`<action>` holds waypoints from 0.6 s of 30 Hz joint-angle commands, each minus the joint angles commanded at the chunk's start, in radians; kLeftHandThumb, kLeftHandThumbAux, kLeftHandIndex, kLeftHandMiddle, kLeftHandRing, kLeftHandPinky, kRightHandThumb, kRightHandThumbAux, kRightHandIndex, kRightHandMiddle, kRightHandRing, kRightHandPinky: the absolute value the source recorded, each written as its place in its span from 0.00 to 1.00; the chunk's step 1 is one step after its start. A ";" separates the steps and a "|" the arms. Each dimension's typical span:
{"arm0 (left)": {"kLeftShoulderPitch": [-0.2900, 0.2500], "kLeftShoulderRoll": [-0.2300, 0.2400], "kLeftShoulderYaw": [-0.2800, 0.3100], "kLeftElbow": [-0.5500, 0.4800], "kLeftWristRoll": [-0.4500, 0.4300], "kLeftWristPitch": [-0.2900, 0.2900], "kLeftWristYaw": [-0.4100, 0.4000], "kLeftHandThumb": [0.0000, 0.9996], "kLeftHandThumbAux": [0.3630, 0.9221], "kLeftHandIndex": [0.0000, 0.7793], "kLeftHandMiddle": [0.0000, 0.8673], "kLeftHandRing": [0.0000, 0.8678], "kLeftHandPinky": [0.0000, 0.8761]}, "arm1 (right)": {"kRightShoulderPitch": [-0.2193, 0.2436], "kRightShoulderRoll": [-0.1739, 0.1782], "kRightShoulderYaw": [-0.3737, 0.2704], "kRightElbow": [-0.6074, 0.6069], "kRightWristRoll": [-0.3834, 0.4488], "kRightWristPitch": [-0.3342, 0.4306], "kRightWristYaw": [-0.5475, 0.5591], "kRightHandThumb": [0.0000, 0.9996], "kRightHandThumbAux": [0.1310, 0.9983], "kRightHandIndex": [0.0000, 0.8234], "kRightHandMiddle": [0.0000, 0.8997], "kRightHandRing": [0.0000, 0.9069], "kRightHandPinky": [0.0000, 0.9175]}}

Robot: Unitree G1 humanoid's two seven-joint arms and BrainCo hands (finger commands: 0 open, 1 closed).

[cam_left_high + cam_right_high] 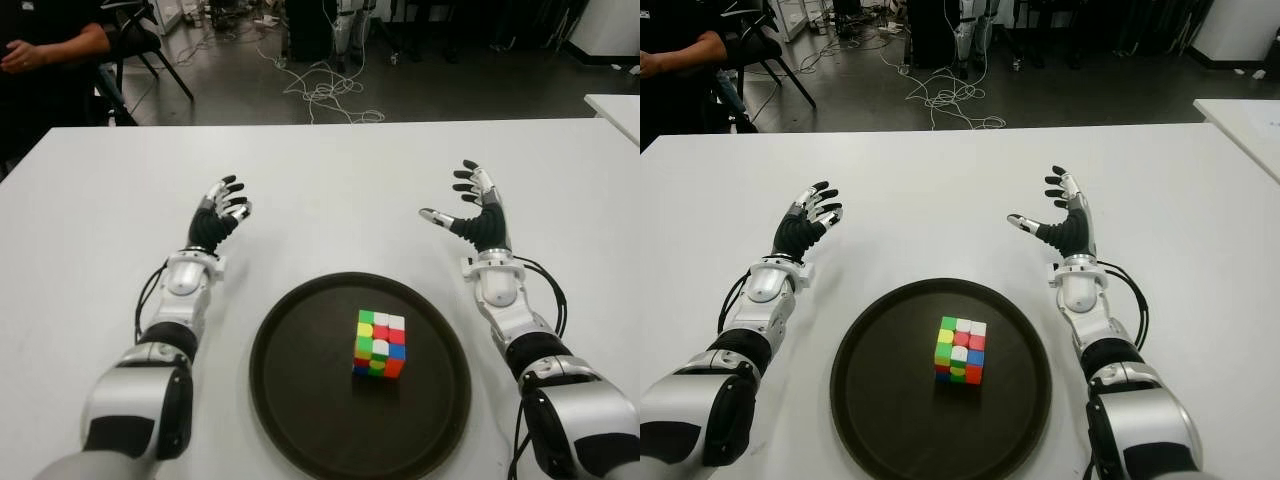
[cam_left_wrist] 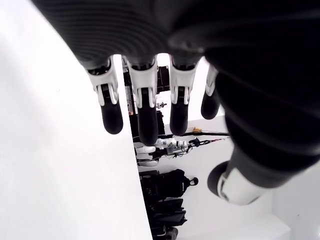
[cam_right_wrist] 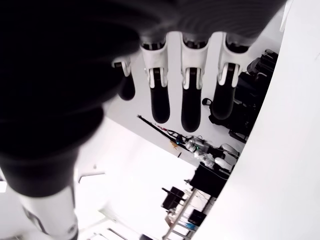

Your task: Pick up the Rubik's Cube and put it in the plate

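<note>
The cube (image 1: 379, 343) sits in the plate (image 1: 300, 400), a little right of the plate's middle, upright on its base with white, red, green and yellow tiles on top — no hand touches it. The dark round plate lies on the white surface (image 1: 330, 190), near the robot.

The left hand (image 1: 222, 211) shows at about 10 o'clock from the plate, fingers loosely spread and holding nothing; its wrist view shows the fingers (image 2: 142, 107) extended with open space beyond them. The right hand (image 1: 472, 208) shows at about 2 o'clock from the plate, opened wide, thumb out to the side, also empty — its wrist view shows straight fingers (image 3: 191, 100).

Beyond the far edge, cables (image 1: 325, 90) lie on the floor, and a seated person (image 1: 45, 60) shows at 11 o'clock.
</note>
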 joint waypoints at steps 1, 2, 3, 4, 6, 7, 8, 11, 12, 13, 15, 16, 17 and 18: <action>0.000 0.000 0.001 0.000 -0.001 0.001 0.001 0.19 0.67 0.13 0.20 0.20 0.20 | 0.008 0.004 -0.003 -0.009 0.006 -0.002 0.003 0.00 0.74 0.18 0.27 0.27 0.27; 0.001 -0.001 0.002 0.000 -0.002 0.002 0.002 0.19 0.66 0.13 0.20 0.20 0.19 | 0.018 0.009 -0.008 -0.021 0.015 -0.001 0.006 0.00 0.74 0.18 0.26 0.27 0.27; 0.001 -0.001 0.002 0.000 -0.002 0.003 0.003 0.19 0.66 0.13 0.20 0.20 0.20 | 0.025 0.013 -0.011 -0.029 0.021 0.000 0.008 0.00 0.74 0.18 0.26 0.27 0.27; 0.001 -0.001 0.003 0.000 -0.002 0.004 0.003 0.19 0.66 0.13 0.20 0.20 0.20 | 0.030 0.016 -0.014 -0.035 0.024 0.002 0.011 0.00 0.75 0.17 0.26 0.27 0.27; 0.002 -0.002 0.004 -0.001 -0.003 0.004 0.004 0.19 0.66 0.13 0.20 0.20 0.21 | 0.042 0.019 -0.021 -0.042 0.036 0.008 0.019 0.00 0.75 0.17 0.26 0.27 0.27; 0.003 -0.003 0.005 -0.001 -0.003 0.004 0.005 0.20 0.66 0.13 0.20 0.20 0.21 | 0.045 0.020 -0.025 -0.041 0.041 0.011 0.023 0.00 0.75 0.17 0.26 0.27 0.27; 0.003 -0.003 0.004 -0.001 -0.003 0.004 0.004 0.20 0.66 0.13 0.20 0.21 0.22 | 0.046 0.021 -0.028 -0.037 0.048 0.015 0.029 0.01 0.75 0.17 0.26 0.27 0.27; 0.003 -0.002 0.004 -0.002 -0.002 0.004 0.003 0.20 0.65 0.13 0.20 0.20 0.20 | 0.045 0.025 -0.032 -0.038 0.057 0.023 0.039 0.02 0.75 0.18 0.26 0.27 0.27; 0.003 -0.002 0.004 -0.003 -0.002 0.004 0.002 0.19 0.65 0.13 0.20 0.20 0.19 | 0.046 0.027 -0.032 -0.041 0.058 0.025 0.040 0.02 0.75 0.18 0.26 0.27 0.27; 0.003 -0.001 0.003 -0.003 -0.001 0.005 0.001 0.19 0.65 0.13 0.20 0.20 0.19 | 0.048 0.028 -0.032 -0.046 0.059 0.025 0.040 0.02 0.74 0.18 0.26 0.27 0.27; 0.003 -0.001 0.003 -0.003 -0.001 0.005 -0.002 0.19 0.64 0.13 0.20 0.20 0.19 | 0.052 0.031 -0.030 -0.054 0.057 0.028 0.038 0.02 0.74 0.18 0.26 0.27 0.28; 0.003 0.000 0.002 -0.003 -0.001 0.006 -0.003 0.19 0.64 0.13 0.20 0.20 0.20 | 0.053 0.032 -0.029 -0.057 0.056 0.031 0.036 0.02 0.75 0.18 0.26 0.27 0.28; 0.002 0.000 0.003 -0.002 -0.001 0.005 -0.004 0.20 0.64 0.13 0.20 0.20 0.21 | 0.053 0.031 -0.028 -0.058 0.053 0.037 0.034 0.02 0.75 0.18 0.26 0.27 0.27; 0.002 0.000 0.003 -0.002 -0.001 0.005 -0.004 0.20 0.64 0.13 0.20 0.20 0.21 | 0.053 0.031 -0.028 -0.059 0.051 0.041 0.032 0.02 0.75 0.18 0.26 0.27 0.27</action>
